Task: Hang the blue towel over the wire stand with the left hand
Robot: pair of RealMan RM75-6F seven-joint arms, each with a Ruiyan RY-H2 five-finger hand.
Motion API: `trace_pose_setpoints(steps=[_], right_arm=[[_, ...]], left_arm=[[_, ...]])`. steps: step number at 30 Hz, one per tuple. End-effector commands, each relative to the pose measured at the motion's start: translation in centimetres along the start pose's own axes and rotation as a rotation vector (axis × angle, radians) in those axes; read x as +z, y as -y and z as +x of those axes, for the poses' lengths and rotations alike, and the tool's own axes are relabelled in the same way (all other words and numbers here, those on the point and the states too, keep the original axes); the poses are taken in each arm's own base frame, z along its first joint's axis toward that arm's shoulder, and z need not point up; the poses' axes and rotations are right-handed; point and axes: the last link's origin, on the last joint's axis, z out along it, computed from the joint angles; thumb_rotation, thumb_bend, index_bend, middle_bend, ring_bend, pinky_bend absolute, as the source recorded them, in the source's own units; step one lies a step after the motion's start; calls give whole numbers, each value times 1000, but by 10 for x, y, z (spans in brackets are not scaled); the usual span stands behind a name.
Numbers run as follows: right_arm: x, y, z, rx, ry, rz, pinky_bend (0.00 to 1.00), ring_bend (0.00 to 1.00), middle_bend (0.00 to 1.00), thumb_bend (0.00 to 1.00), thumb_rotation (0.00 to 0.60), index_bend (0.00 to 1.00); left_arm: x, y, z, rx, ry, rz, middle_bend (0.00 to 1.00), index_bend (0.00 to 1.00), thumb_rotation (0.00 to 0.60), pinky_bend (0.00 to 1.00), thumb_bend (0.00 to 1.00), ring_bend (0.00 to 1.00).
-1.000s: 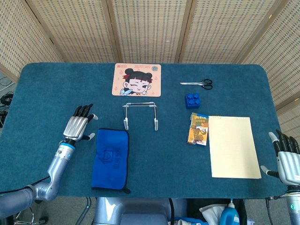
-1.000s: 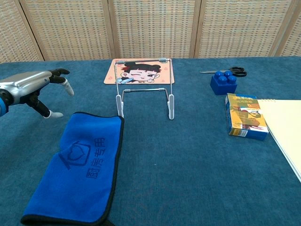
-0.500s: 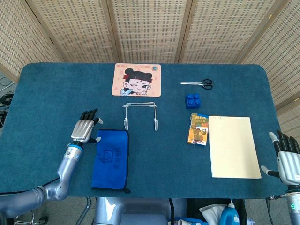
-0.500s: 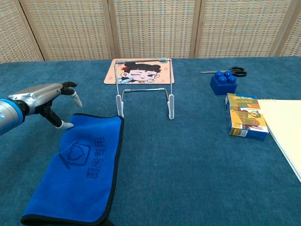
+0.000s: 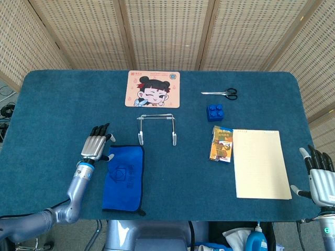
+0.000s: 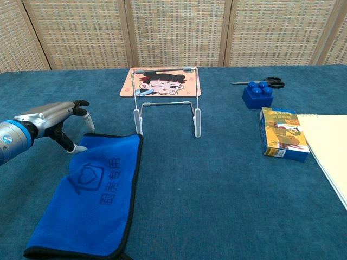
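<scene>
Head view. The towel (image 5: 124, 178) lies flat near the front edge of the table (image 5: 52, 94), its far end just short of the stand (image 5: 156, 127), which stands upright between it and the cartoon mat (image 5: 152, 89). The left hand (image 5: 96, 145), fingers apart and holding nothing, sits at the towel's far-left corner; a second ago it hovered a little higher, just beside the cloth, and it has since closed in on that corner. The right hand (image 5: 319, 178) rests at the right front edge beside the notepad (image 5: 260, 163), fingers spread, empty and unmoved. Scissors (image 5: 222, 93), a blue brick (image 5: 215, 112) and a small box (image 5: 222, 144) lie to the right, away from the work.

Chest view. The left hand (image 6: 54, 120) is lowered with fingers (image 6: 80, 147) reaching down to the towel's (image 6: 97, 189) far-left corner; one tip appears to touch the hem, though no grip is formed. The stand (image 6: 165, 103) is just beyond the towel's far-right corner. The approach looks finished; pinching the corner, lifting and draping are not yet done.
</scene>
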Motion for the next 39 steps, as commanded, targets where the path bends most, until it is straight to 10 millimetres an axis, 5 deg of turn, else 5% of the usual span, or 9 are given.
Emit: trace_pose_setpoints(steps=[1,6,11,19,28,39], right_arm=[[0,0,0,2,0,0,0,0,0,0,600,0],[0,0,0,3,3,1,0,0,0,0,600,0],[1,0,0,4,4,-1,0,0,0,0,600,0],[1,0,0,3,7,-2,0,0,0,0,600,0],[0,0,0,5,6,0,0,0,0,0,600,0],[0,0,0,8,8,2,0,0,0,0,600,0]], left_arm=[[1,-1,-1,-8,2,4,0,384,600,0,235,0],[4,1,-2,0,28,15,0,384,600,0,257,0],[4,2,-2,-20,67,22,0,384,600,0,404,0],[5,1,1,-35,80,29,0,389,600,0,406,0],[3,-2,3,-59,58,28,0,636,600,0,407,0],[-3,-1,13,-50,-20,-5,0,696,600,0,406,0]])
